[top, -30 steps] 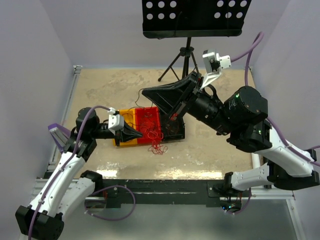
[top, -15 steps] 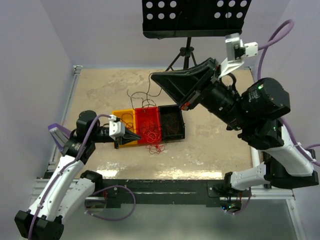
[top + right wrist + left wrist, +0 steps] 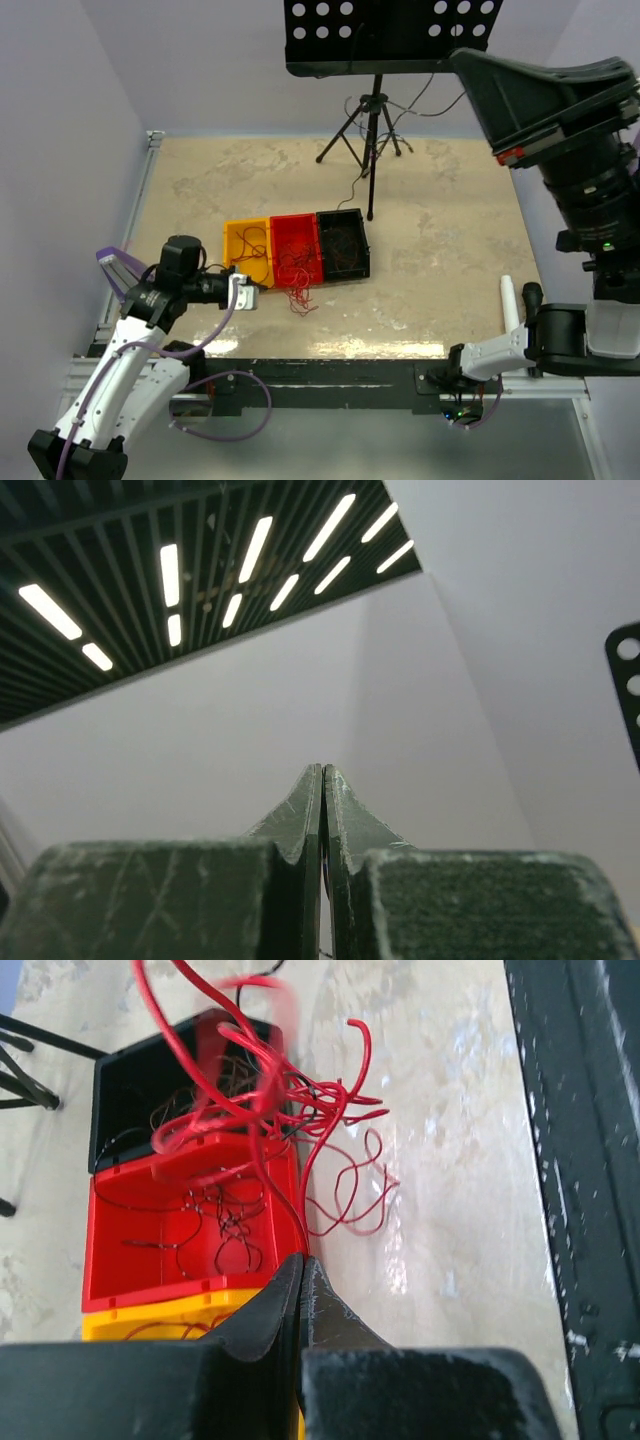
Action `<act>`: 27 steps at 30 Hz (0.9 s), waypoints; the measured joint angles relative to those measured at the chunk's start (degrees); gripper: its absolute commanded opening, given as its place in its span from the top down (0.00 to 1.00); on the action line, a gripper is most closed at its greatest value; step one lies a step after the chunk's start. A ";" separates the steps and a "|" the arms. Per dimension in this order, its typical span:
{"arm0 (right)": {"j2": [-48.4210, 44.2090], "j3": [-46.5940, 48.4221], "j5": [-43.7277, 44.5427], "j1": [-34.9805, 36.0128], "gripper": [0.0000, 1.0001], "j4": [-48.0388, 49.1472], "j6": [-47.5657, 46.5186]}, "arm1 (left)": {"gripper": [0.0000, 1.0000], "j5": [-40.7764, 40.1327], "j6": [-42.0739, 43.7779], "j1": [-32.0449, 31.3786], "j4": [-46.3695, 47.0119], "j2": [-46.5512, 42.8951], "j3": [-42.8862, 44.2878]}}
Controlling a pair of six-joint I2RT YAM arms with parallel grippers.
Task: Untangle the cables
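Left hand (image 3: pixel 303 1260) is clenched on a red cable (image 3: pixel 304 1195) leading out of the tangle (image 3: pixel 262 1100), which is draped over the red bin (image 3: pixel 170 1290) onto the desk. Right hand (image 3: pixel 323 772) is clenched high overhead, apparently on a dark cable (image 3: pixel 430 110). I'd pull the two apart slowly and pause if the red bin lifts.

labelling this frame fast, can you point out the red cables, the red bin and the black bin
red cables (image 3: pixel 310 1110), left wrist view, where the strands bunch
red bin (image 3: pixel 150 1296), left wrist view, its near rim
black bin (image 3: pixel 125 1090), left wrist view, bare inside wall
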 measured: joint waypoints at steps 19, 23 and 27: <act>-7.39 3.43 8.61 0.00 1.00 4.02 -6.12 | 1.00 -16.59 27.19 0.00 -13.86 -7.96 -8.24; -6.84 3.13 9.03 0.00 1.00 4.76 -6.67 | 1.00 -16.09 24.24 0.00 -13.55 -8.04 -7.61; -6.56 -3.80 9.20 0.00 1.00 6.05 -5.99 | 1.00 -13.16 14.97 0.00 -10.51 -6.32 -2.03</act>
